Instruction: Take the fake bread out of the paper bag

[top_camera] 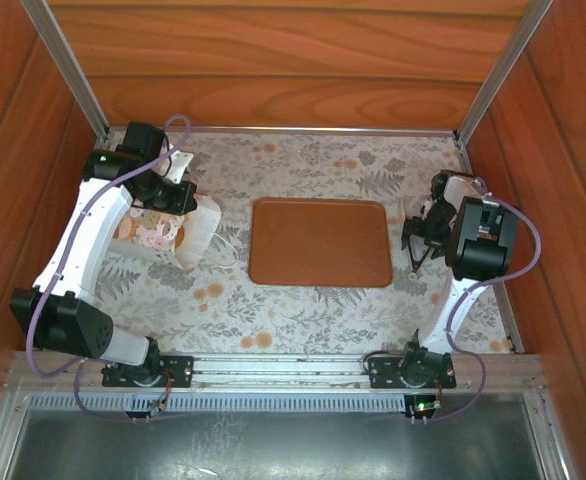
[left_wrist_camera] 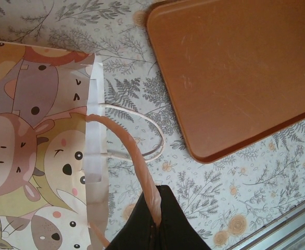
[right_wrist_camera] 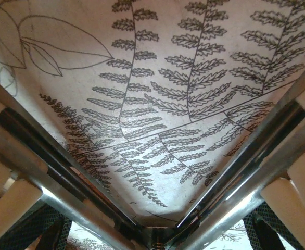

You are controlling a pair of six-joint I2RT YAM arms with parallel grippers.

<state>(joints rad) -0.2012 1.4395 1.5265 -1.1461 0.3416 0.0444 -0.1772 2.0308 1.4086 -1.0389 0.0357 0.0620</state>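
Our left claw (left_wrist_camera: 155,225) pinching the paper bag (left_wrist_camera: 38,156) by its peach strap (left_wrist_camera: 133,153), our right claw (top_camera: 415,240) spread open — brown tray (top_camera: 320,242) between them

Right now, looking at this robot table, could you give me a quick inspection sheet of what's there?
Surface: floral-print cloth, lying flat.
Job's things: paper bag on its side at left, mouth toward the tray; fake bread: nothing seen.
Clutter: brown tray in the centre.
Grippers: left end effector appears to pinch the bag's peach strap; right end effector open, low over the cloth.
Cables: purple cable along each arm.
Surroundings: wooden walls, metal rail at the near edge.
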